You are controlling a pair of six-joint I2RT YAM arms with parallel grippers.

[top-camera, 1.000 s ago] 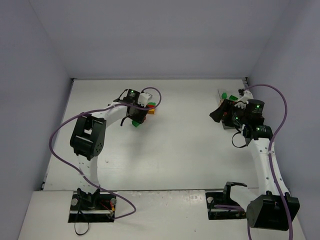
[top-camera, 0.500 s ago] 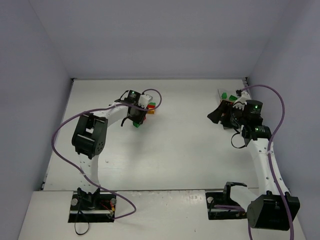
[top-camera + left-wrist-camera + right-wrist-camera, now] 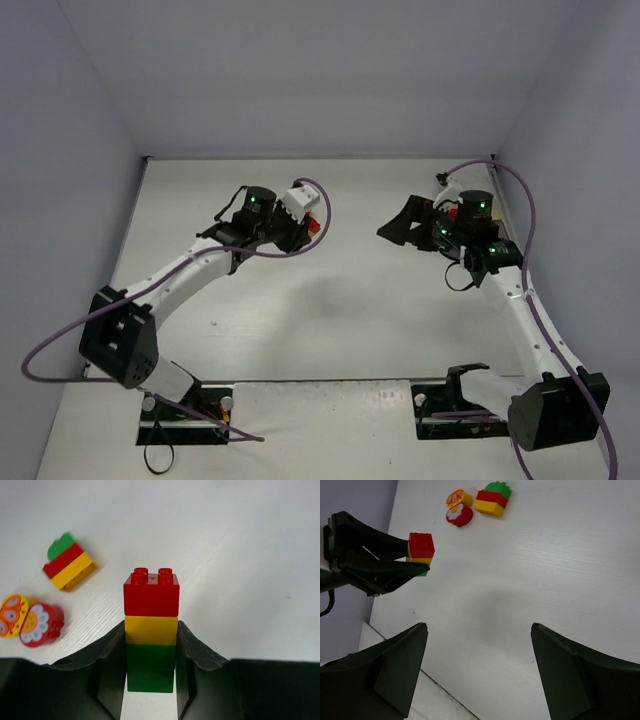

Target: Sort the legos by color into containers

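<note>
Left hand (image 3: 151, 647) closed tight on a three-brick stack (image 3: 151, 605). Green end sits deepest between the fingers, yellow is at the fingertips, and red pokes out beyond them, studs outward. From above, this hand (image 3: 305, 228) is over the far-left part of the desk (image 3: 350, 300), with a bit of red showing at its tip. The arm's purple cable (image 3: 322, 200) loops out past the fingertips.

Right hand (image 3: 480, 645) is wide open with nothing between its fingers. It is at far right of the desk (image 3: 405, 222), pointing left across bare desk toward the left hand (image 3: 375, 565) and its stack (image 3: 420, 547). The two hands are well apart.

Loose legos lie on the desk:
- A green-red-yellow stack (image 3: 69, 562) lies on its side.
- Two round pieces with printed faces, one red and one yellow, are just beside it.

All are near the held stack but not touching it. The right wrist view shows the same three, the stack (image 3: 492, 500) and the round pieces (image 3: 457, 507). I cannot make them out in the top view.
</note>
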